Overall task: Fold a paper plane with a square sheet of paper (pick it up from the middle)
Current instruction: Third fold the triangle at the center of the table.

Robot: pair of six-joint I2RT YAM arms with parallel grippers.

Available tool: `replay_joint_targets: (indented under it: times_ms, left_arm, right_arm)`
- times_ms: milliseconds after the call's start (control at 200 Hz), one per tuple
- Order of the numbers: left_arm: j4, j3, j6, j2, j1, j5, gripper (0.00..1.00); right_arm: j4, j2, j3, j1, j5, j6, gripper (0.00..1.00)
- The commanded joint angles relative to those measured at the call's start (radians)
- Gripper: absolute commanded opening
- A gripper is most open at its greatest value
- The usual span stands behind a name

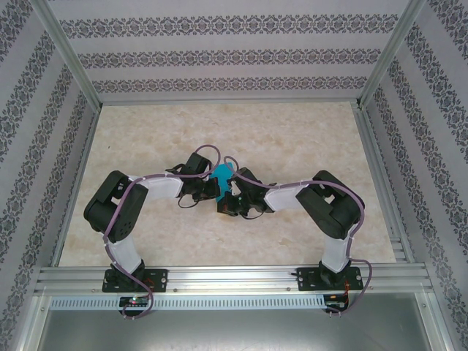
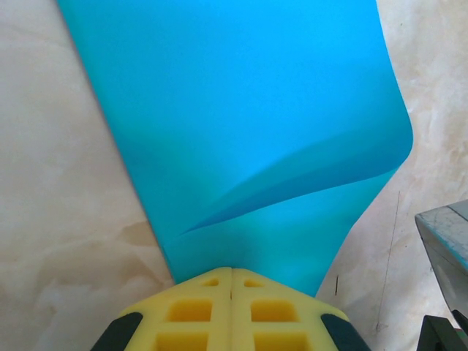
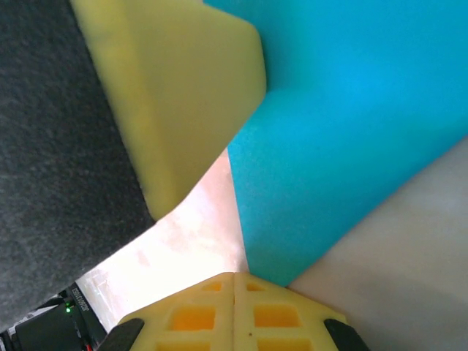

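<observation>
Now left gripper (image 2: 232,273) and right gripper (image 3: 234,278) both clench the thin cyan-blue square sheet of paper (image 2: 241,124); best pull it taut before creasing.

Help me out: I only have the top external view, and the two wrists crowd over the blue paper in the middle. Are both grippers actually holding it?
Observer: The left one is. In the left wrist view the left gripper is shut on the near edge of the blue sheet.
Operator: And the right?
Observer: In the right wrist view the right gripper is shut too, and a narrowing tip of the sheet runs into its fingertips, so it looks pinched there.
Operator: Is the sheet flat?
Observer: No. The left wrist view shows a soft curl, with a shadowed fold sweeping toward its right edge.
</observation>
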Motion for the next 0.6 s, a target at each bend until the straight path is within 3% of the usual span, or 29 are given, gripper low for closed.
replay_joint_targets:
  times_ms: [0,190,594]
  left_arm:
    - [-0.116,-0.045,-0.011,0.036,-0.008,-0.090,0.00]
    - [-0.118,-0.037,-0.010,0.031,-0.008,-0.086,0.00]
    - [-0.133,-0.016,0.005,0.012,-0.009,-0.072,0.00]
  right_arm:
    - [-0.035,-0.035,0.015,-0.004,0.032,-0.031,0.00]
    - [-0.024,-0.125,0.004,-0.080,0.071,-0.046,0.00]
    - [-0.075,0.023,0.112,-0.128,0.059,-0.066,0.00]
